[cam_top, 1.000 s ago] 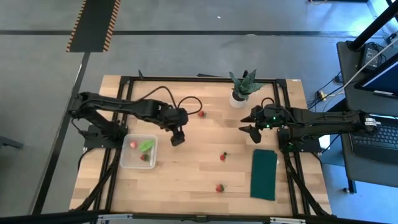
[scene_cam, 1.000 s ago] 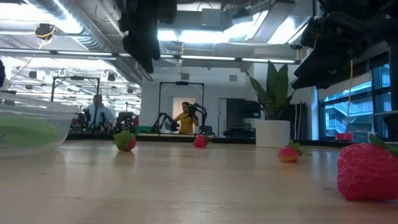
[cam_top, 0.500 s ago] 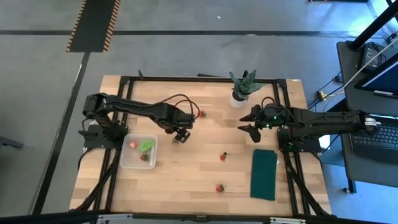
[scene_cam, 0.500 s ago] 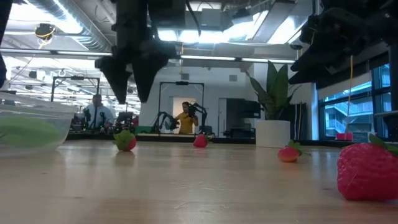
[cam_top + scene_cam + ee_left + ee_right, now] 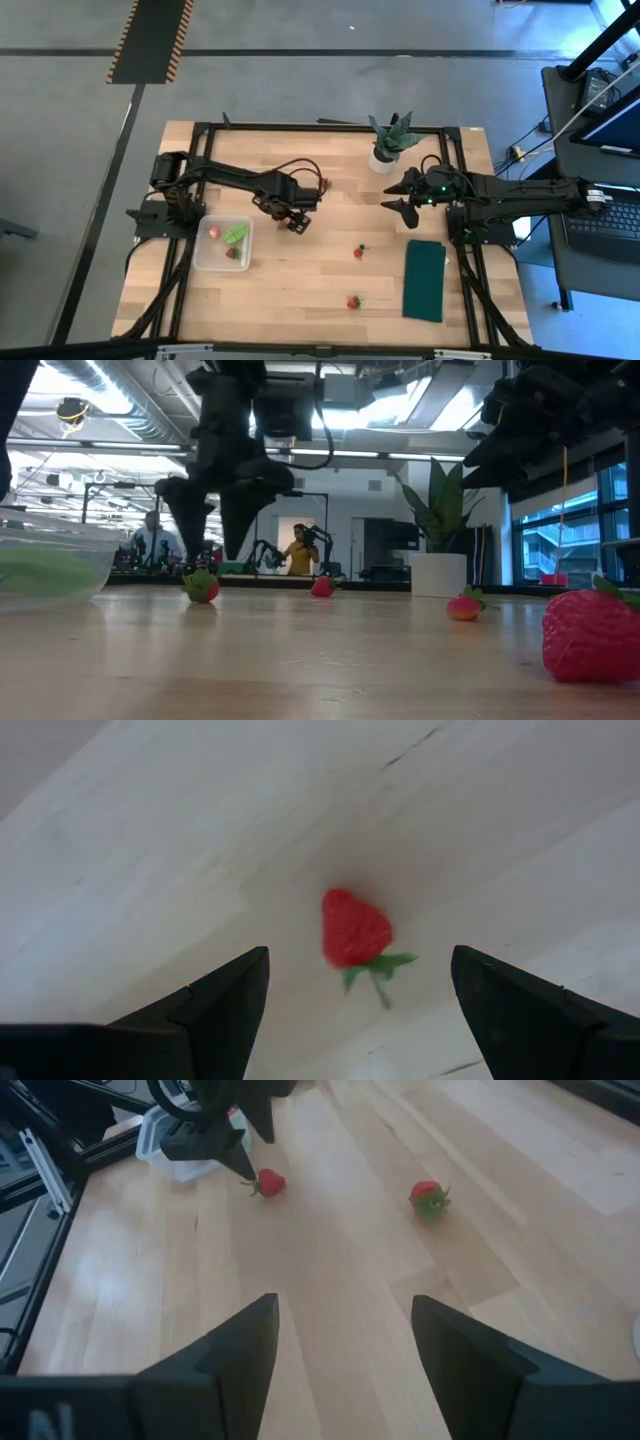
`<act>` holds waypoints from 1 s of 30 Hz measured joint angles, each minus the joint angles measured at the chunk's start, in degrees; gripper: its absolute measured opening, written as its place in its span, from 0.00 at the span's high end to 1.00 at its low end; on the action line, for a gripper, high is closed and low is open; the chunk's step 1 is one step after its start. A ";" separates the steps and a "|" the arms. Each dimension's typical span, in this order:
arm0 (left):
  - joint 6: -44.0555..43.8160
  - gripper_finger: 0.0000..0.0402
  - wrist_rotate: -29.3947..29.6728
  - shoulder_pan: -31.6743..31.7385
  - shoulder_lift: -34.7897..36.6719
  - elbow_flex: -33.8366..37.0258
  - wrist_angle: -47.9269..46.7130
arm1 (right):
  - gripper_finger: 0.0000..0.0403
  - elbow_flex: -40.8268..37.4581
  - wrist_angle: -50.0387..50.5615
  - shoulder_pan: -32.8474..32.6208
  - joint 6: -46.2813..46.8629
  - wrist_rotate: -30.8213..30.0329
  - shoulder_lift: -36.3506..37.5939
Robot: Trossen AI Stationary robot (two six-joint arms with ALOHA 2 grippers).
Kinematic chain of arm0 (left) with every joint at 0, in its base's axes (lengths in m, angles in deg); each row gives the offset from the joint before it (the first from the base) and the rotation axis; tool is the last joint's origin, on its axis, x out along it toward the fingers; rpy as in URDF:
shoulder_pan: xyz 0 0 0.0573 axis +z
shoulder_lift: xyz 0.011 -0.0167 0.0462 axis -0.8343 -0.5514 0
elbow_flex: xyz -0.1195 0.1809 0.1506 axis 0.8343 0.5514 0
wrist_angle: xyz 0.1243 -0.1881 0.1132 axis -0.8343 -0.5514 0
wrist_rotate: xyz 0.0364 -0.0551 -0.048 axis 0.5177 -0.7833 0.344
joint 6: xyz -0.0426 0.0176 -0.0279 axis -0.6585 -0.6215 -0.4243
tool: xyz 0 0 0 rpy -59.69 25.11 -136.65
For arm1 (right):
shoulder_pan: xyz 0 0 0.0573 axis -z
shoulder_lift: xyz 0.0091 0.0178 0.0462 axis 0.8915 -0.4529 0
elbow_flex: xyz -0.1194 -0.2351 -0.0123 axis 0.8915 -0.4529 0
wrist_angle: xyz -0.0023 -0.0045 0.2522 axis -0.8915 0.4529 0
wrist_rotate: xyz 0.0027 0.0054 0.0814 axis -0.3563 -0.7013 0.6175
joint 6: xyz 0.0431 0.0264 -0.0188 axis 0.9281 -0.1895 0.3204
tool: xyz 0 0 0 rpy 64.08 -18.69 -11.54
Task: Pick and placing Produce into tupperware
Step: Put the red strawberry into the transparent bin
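The tupperware sits at the table's left, holding 2 strawberries and a leafy piece. The left end effector hovers wide open and empty near a strawberry. The right end effector waits part-open, empty, beside the potted plant.

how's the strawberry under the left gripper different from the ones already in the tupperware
The strawberry near the left gripper lies loose on the bare wooden table; this strawberry is alone, green stem showing. The two strawberries in the tupperware sit inside its clear walls, beside a light green leafy piece: one near its far edge, one near its front. All are small and red.
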 joint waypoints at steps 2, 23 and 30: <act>-0.21 0.25 0.46 0.05 -0.02 0.00 0.34 | 0.42 0.00 0.02 0.00 0.02 0.00 0.00; -3.65 0.25 -3.84 -0.62 0.02 8.87 12.93 | 0.42 0.00 0.02 0.00 -0.04 -0.02 0.00; -3.58 0.26 -2.29 -0.64 0.02 8.87 12.73 | 0.42 0.00 0.02 0.00 0.00 -0.02 0.00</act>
